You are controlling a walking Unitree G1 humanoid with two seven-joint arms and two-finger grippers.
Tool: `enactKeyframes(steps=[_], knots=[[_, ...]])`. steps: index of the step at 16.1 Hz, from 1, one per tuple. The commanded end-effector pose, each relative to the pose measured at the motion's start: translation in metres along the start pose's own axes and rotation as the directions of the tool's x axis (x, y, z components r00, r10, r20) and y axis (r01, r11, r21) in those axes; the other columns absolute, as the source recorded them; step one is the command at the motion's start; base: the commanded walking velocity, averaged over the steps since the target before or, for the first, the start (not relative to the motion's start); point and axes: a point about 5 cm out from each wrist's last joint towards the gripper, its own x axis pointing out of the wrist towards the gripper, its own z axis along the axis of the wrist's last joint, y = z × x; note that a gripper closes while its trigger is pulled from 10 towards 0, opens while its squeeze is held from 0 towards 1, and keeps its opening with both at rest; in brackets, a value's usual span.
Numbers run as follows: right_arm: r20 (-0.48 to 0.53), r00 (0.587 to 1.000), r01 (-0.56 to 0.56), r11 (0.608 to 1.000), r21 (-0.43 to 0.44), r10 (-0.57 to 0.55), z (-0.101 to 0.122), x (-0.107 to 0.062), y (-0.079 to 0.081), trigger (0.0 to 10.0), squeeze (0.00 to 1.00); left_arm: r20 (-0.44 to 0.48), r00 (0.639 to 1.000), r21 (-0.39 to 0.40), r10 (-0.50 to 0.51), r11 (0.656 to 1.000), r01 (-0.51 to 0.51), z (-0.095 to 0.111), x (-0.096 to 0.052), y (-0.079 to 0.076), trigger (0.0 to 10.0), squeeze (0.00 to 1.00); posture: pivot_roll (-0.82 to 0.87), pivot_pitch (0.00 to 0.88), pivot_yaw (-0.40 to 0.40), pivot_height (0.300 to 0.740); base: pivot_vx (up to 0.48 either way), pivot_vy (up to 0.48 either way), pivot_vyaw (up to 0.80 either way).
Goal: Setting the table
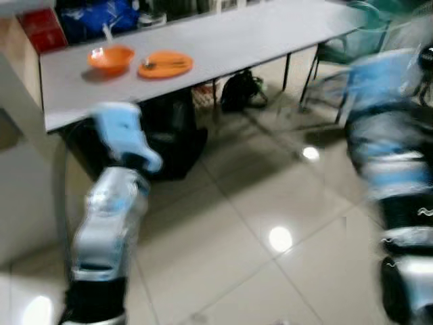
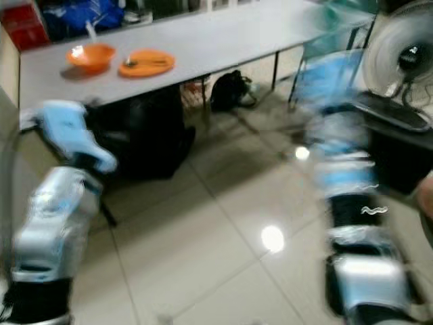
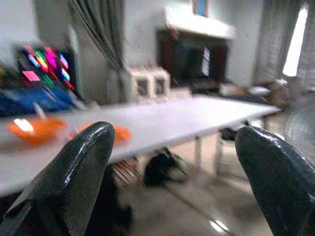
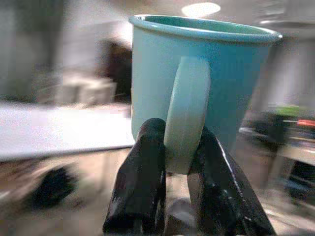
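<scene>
A long grey table (image 1: 257, 34) stands ahead across a tiled floor. On its left end sit an orange bowl (image 1: 110, 58) and an orange plate (image 1: 165, 64) with a utensil lying on it. My right gripper (image 4: 179, 147) is shut on the handle of a teal mug (image 4: 226, 83), which it holds upright. My left gripper (image 3: 172, 147) is open, with nothing between its fingers (image 3: 74, 172), and it points toward the table. Both arms are raised in front of me and blurred, the left arm (image 1: 111, 203) near the table's left end and the right arm (image 1: 399, 176) at the right.
A black bag (image 1: 241, 90) lies on the floor under the table, and a larger dark bag (image 1: 169, 135) sits under its left end. A chair (image 1: 338, 51) stands at the table's right end, with a fan (image 2: 406, 57) beyond it. Open tiled floor (image 1: 257, 223) lies between me and the table.
</scene>
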Motion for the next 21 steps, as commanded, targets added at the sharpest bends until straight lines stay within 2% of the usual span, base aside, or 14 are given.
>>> enactKeyframes(steps=[1,3,4,5,6,7,9,11,13,18,21], knots=[[0.052,0.999,-0.012,1.000,0.006,0.011,0.016,0.006,0.007,10.0,0.00,0.029,0.999,0.016,0.025,1.000,-0.026,0.007,0.001,0.004,10.0,0.00,-0.14,0.000,0.125,0.740,0.442,0.000,0.00],[0.074,0.982,0.177,0.983,-0.049,-0.174,0.030,0.027,-0.064,10.0,0.00,0.015,1.000,0.029,0.008,1.000,-0.008,0.005,0.002,0.002,10.0,0.00,-0.15,0.000,0.137,0.740,0.446,0.000,0.00],[0.078,0.975,0.211,0.976,-0.055,-0.206,0.033,0.029,-0.077,10.0,0.00,0.014,1.000,0.035,0.005,0.999,-0.006,0.005,0.002,0.002,10.0,0.00,-0.15,0.000,0.137,0.740,0.446,0.000,0.00],[0.081,0.957,0.284,0.957,-0.061,-0.279,0.041,0.034,-0.108,10.0,0.00,0.006,1.000,0.032,0.003,0.999,-0.003,0.003,0.005,0.002,10.0,0.00,-0.17,0.000,0.140,0.740,0.000,0.000,0.00],[0.088,0.944,0.325,0.943,-0.070,-0.319,0.046,0.034,-0.126,10.0,0.00,0.004,1.000,0.033,0.000,0.999,0.000,0.002,0.007,0.001,10.0,0.00,-0.17,0.000,0.138,0.740,0.000,0.000,0.00],[0.089,0.938,0.343,0.936,-0.083,-0.336,0.047,0.033,-0.133,10.0,0.00,0.009,1.000,0.035,-0.001,0.999,0.000,0.003,0.009,0.000,10.0,0.00,-0.17,0.000,0.138,0.740,0.000,0.000,0.00],[0.069,0.939,0.342,0.936,-0.078,-0.337,0.043,0.033,-0.136,10.0,0.00,0.007,1.000,0.030,0.006,1.000,-0.006,0.002,0.010,0.001,10.0,0.00,-0.18,0.000,0.137,0.740,0.000,0.000,0.00],[0.085,0.928,0.368,0.928,-0.058,-0.363,0.049,0.034,-0.144,10.0,0.00,0.006,1.000,0.019,0.007,1.000,-0.007,0.002,0.011,0.000,10.0,0.00,-0.18,0.000,0.140,0.740,0.000,0.000,0.00],[0.072,0.925,0.374,0.927,-0.017,-0.372,0.050,0.036,-0.148,10.0,0.00,0.007,1.000,0.017,0.012,1.000,-0.012,0.002,0.014,0.002,10.0,0.00,-0.18,0.000,0.141,0.740,0.000,0.000,0.00],[0.027,0.958,0.285,0.958,0.007,-0.285,0.036,0.040,-0.121,10.0,0.00,-0.003,1.000,0.041,0.009,0.999,-0.009,0.001,0.016,0.002,10.0,0.00,-0.18,0.000,0.141,0.740,0.000,0.000,0.00],[0.011,0.980,0.199,0.978,0.061,-0.200,0.030,0.041,-0.097,10.0,0.00,0.000,1.000,0.057,0.008,0.998,-0.008,0.002,0.017,0.003,10.0,0.00,-0.17,0.000,0.138,0.740,0.000,0.000,0.00]])
